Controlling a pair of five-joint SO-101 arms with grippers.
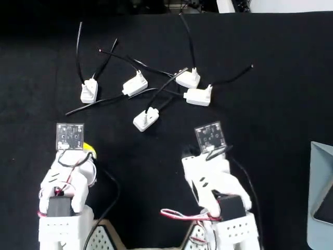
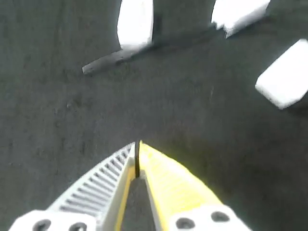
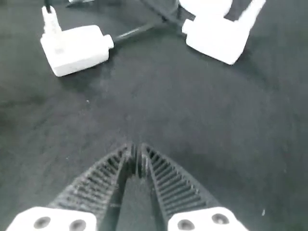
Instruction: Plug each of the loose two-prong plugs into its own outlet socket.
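Several white plug and socket pieces with black cords lie scattered on the black table. The nearest white piece lies between the two arms, a little ahead of them. Others lie farther back: a far left piece, a middle piece, and a right pair. My left gripper, white and yellow, is shut and holds nothing, low over bare cloth. My right gripper, black, is likewise shut and holds nothing, short of the nearest piece.
Loose black cords fan out behind and between the white pieces. A grey container sits at the table's right edge. Bare black cloth lies in front of both grippers.
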